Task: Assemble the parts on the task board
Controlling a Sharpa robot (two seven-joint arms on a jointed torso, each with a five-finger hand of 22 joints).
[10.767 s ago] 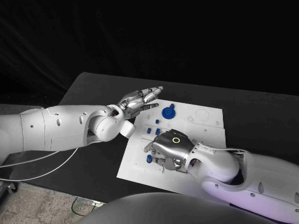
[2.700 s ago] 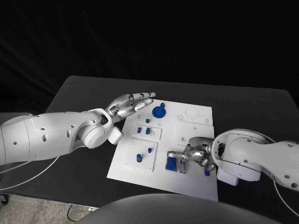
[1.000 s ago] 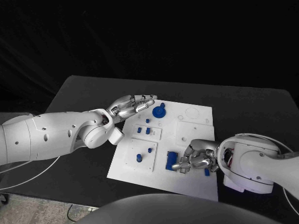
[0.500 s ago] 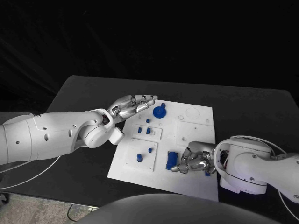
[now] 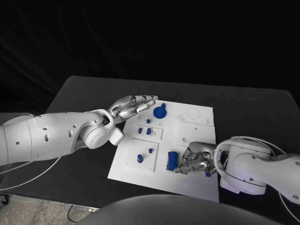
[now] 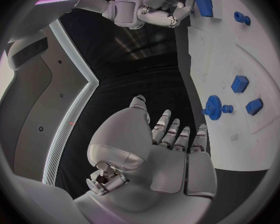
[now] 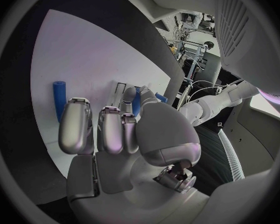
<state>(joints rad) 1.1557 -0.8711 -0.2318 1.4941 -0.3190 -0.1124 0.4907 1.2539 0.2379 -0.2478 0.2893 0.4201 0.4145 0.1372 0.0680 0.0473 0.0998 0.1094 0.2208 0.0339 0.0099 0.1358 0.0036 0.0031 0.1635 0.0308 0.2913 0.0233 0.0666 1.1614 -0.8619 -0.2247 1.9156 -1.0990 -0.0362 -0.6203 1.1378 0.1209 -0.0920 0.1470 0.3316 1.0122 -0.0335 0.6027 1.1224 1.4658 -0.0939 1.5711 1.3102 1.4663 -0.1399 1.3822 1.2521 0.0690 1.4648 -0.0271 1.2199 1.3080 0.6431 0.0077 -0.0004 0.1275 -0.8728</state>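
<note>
Honestly, the right hand (image 5: 194, 161) fingers look closed beside the blue block (image 5: 171, 161); I'd press it squarely into the task board (image 5: 191, 129). Left hand (image 5: 131, 107) hovers, fingers apart.

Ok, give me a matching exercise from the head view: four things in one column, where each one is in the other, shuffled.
Things:
1. left hand
2. right hand
3. blue gear
4. blue block

Places:
A. far end of the task board
B. near part of the board, beside a hand
C. at the board's far left corner, holding nothing
D. over the board's near right part

Pairs: 1-C, 2-D, 3-A, 4-B
</note>
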